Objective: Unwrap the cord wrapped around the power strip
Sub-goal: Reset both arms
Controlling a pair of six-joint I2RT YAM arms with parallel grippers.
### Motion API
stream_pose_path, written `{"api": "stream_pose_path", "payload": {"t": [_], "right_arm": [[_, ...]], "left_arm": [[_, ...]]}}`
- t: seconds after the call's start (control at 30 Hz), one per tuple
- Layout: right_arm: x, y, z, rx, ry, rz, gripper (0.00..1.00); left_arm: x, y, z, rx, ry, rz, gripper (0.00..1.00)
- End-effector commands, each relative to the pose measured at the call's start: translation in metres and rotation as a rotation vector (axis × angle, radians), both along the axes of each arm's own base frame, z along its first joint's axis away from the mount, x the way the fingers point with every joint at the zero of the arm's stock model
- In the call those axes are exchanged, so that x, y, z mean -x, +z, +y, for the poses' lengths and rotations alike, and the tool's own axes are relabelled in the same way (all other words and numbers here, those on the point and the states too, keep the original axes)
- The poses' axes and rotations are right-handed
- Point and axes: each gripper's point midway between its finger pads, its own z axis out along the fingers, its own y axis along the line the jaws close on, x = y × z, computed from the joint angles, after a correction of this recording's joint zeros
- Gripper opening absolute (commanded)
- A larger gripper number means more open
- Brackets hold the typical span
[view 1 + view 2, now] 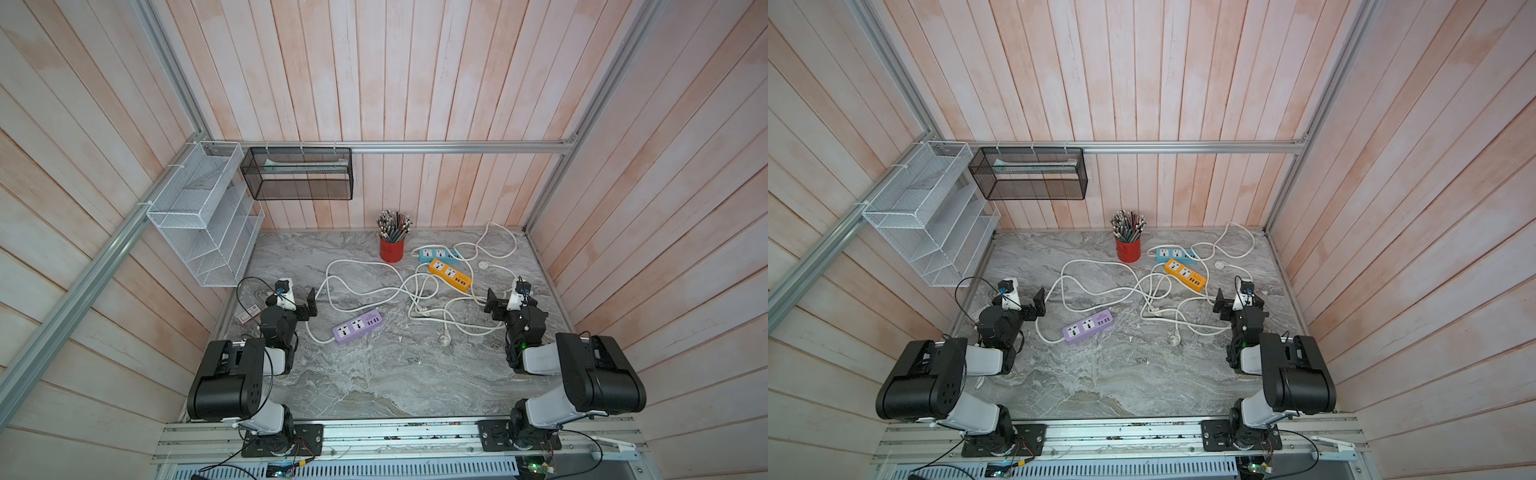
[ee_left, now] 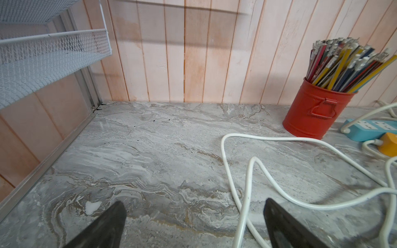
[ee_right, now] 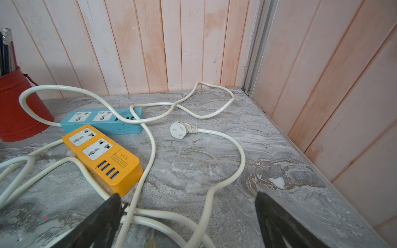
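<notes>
Left gripper (image 1: 311, 303) and right gripper (image 1: 491, 302) both gape, empty. The purple power strip (image 1: 357, 327) lies near, left of centre, its cord (image 2: 268, 138) loose (no wraps visible); I should lift cord only, avoiding the other cords (image 3: 244, 160).

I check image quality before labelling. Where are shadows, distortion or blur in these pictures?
In both top views the wall planks fan outward, a wide-angle effect; the marble table is evenly lit, without glare. In the left wrist view the white cord casts a soft shadow and the left claw looks dark. In the right wrist view the yellow power strip is sharp.
</notes>
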Motion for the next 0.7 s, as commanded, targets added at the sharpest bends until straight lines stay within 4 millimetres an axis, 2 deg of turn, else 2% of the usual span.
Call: {"api": "stream_pose_path", "payload": {"t": [0.0, 0.67], "right_arm": [[-0.0033, 0.0067, 0.0045, 0.003, 0.032, -0.014, 0.98], [-0.0034, 0.0073, 0.0062, 0.024, 0.024, -0.016, 0.99]], "left_arm": [[-0.0032, 0.0027, -0.0041, -0.006, -0.029, -0.007, 1.00], [-0.0030, 0.0022, -0.0046, -0.004, -0.030, -0.005, 1.00]]}}
